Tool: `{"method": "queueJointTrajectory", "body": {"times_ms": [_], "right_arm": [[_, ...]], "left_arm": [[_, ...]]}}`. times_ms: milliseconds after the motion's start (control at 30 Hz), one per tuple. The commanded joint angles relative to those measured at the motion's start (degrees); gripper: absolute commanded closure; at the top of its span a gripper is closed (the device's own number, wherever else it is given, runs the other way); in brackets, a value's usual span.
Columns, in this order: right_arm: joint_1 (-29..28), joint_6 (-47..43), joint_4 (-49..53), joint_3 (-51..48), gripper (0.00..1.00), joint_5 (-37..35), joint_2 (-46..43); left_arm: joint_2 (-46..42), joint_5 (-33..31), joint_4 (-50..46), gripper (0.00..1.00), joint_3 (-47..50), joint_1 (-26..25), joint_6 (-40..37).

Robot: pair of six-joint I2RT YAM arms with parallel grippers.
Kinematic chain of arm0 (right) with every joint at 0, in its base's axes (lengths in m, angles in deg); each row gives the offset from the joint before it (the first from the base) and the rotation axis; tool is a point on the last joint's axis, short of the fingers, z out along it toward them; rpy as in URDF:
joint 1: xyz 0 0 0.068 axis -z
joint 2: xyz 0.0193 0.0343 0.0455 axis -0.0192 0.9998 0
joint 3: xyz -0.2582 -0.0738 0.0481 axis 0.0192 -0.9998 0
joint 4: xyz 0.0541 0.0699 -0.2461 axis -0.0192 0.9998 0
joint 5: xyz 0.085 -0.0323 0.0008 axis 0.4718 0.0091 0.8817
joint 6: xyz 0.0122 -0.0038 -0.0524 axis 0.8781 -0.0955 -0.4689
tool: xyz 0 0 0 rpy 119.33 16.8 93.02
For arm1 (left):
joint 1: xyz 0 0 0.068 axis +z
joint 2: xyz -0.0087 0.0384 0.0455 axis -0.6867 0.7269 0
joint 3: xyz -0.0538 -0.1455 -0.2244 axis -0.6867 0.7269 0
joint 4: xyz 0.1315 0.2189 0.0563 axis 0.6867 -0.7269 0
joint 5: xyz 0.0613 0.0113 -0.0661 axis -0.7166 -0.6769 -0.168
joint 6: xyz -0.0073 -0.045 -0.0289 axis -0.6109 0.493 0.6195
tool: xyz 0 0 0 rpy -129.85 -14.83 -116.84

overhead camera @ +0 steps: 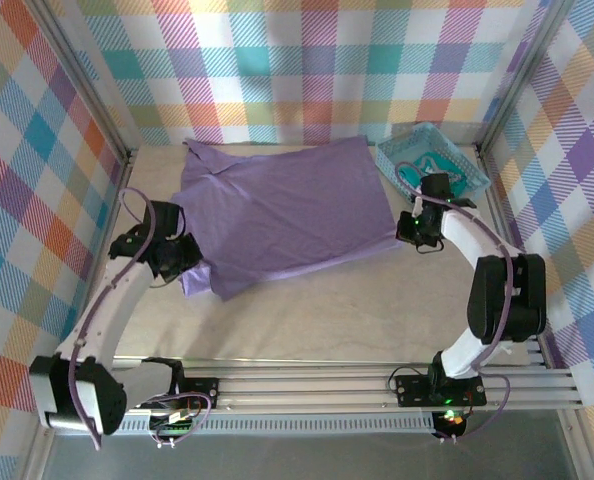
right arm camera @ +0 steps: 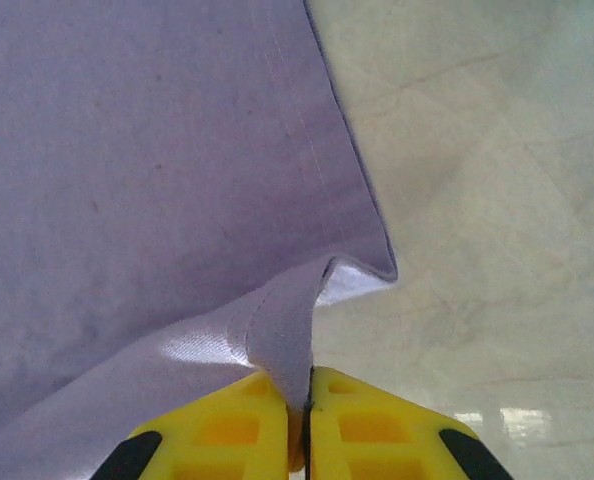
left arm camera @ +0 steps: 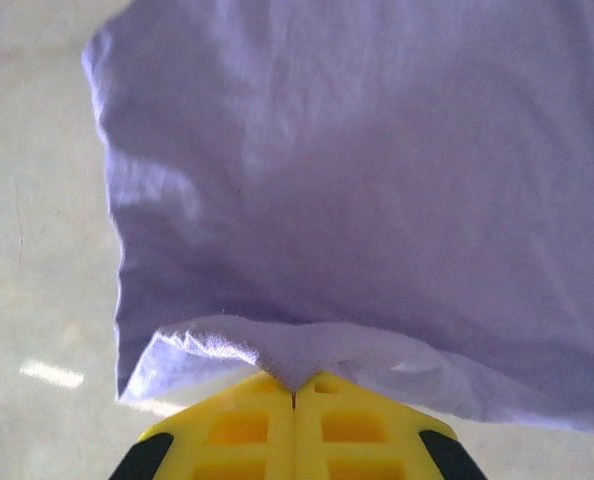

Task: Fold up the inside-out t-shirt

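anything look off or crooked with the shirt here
The shirt lies slanted on the table, its near left corner bunched and folded where the left fingers pinch it; nothing spilled or torn.

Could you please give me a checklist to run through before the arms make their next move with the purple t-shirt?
1. Left gripper shut on the plain lavender-purple cotton t-shirt at its near-left edge: ok.
2. Right gripper opening on its hem corner: ok.
3. Shirt apart from the small teal basket: cannot tell, edges close.
4. Bare pale table in front of the shirt: ok.
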Motion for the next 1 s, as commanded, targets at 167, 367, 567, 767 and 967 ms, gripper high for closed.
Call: {"method": "queueJointTrajectory", "body": {"times_ms": [167,367,567,767,967], "right_arm": [[-0.2,-0.9,0.2,6.6,0.88,-0.1,6.4],[-0.3,-1.7,0.4,8.6,0.88,-1.3,9.2],[-0.5,-1.7,0.5,10.8,0.88,-1.2,11.2],[-0.9,-2.1,1.4,14.3,0.87,-1.4,13.0],[-1.2,-2.6,2.5,18.5,0.86,-1.4,16.3]], "left_arm": [[9.6,1.2,5.6,1.00,-9.0,3.4,-4.1],[14.7,-0.3,5.6,1.00,-13.0,3.9,-5.1],[16.2,-0.5,6.3,1.00,-14.0,5.2,-5.3],[17.2,-0.5,6.7,1.00,-15.0,6.2,-5.5],[17.9,0.2,7.5,1.00,-14.7,7.4,-5.2]]}}
